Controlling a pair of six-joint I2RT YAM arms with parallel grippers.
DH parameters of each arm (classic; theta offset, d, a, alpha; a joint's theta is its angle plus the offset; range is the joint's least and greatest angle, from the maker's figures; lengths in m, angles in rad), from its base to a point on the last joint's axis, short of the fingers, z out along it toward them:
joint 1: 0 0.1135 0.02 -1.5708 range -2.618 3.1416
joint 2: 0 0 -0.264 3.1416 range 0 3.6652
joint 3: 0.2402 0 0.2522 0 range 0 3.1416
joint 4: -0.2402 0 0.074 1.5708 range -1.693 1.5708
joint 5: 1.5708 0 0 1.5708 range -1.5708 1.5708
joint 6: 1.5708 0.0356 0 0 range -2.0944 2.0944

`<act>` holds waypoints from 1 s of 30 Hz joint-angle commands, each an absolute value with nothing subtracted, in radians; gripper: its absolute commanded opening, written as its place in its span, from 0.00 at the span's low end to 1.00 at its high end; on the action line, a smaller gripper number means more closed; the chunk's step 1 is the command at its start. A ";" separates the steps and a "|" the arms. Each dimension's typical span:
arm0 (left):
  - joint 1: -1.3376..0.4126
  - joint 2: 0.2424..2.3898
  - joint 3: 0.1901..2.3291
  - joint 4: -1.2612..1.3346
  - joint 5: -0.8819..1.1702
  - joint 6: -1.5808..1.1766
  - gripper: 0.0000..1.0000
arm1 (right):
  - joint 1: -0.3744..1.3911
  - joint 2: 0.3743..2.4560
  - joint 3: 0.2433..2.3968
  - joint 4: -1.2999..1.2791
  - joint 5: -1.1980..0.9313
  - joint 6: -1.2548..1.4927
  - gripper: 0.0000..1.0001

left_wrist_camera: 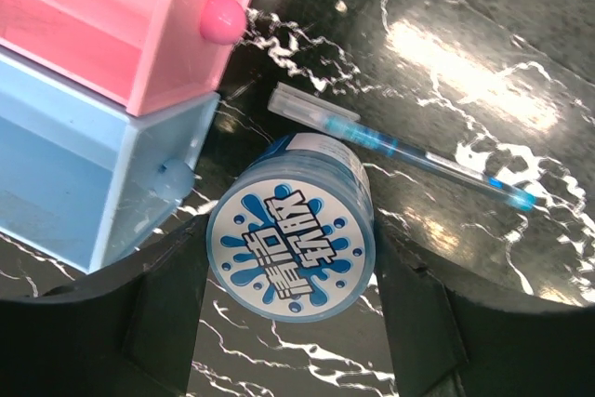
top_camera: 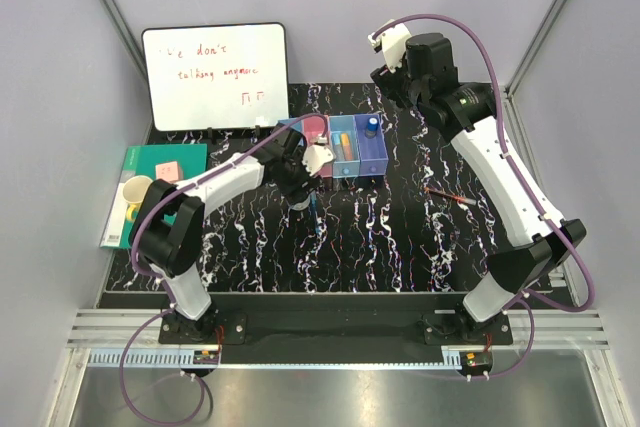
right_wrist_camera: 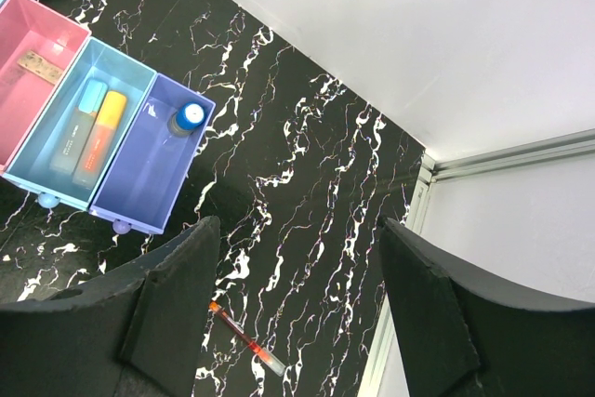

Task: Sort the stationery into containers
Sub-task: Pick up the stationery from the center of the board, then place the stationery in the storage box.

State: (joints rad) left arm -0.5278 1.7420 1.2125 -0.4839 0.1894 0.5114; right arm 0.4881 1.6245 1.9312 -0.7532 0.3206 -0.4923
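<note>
Black white-veined table (top_camera: 400, 237) carrying joined bins (right_wrist_camera: 139, 188), blue pen (left_wrist_camera: 409, 151), orange pen (right_wrist_camera: 245, 337), green notebook (top_camera: 190, 157), whiteboard (top_camera: 215, 77).

The left arm (top_camera: 215, 187) is bent at the elbow, and the left gripper (top_camera: 300, 190) points down with its fingers wide at both sides of the round tub (left_wrist_camera: 290, 241). Whether they press it is unclear. The right arm (top_camera: 500, 167) is stretched far forward and raised, with the right gripper (right_wrist_camera: 302, 295) open.
</note>
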 commanded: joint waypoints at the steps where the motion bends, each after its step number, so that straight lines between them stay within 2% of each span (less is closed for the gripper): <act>1: -0.525 1.685 1.316 -0.551 0.262 0.496 0.00 | 0.486 1.601 1.951 -0.753 0.314 -0.482 0.75; 8: -0.523 1.624 1.443 -0.575 0.271 0.462 0.00 | 0.488 1.603 1.950 -0.753 0.313 -0.483 0.75; 15: -0.505 1.696 1.575 -0.532 0.252 0.466 0.00 | 0.488 1.601 1.941 -0.753 0.313 -0.492 0.77; 22: -0.488 1.837 1.730 -0.509 0.259 0.479 0.00 | 0.488 1.595 1.914 -0.755 0.310 -0.511 0.83; 27: -0.488 1.925 1.773 -0.497 0.270 0.491 0.00 | 0.488 1.598 1.919 -0.758 0.307 -0.506 0.97; 30: -0.486 1.962 1.775 -0.479 0.262 0.492 0.00 | 0.488 1.594 1.913 -0.758 0.310 -0.508 1.00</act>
State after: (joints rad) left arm -0.4892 1.9350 1.7180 -0.5541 0.2436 0.4797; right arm 0.4881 1.6245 1.9141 -0.7551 0.3199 -0.5018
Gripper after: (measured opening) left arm 0.681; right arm 0.989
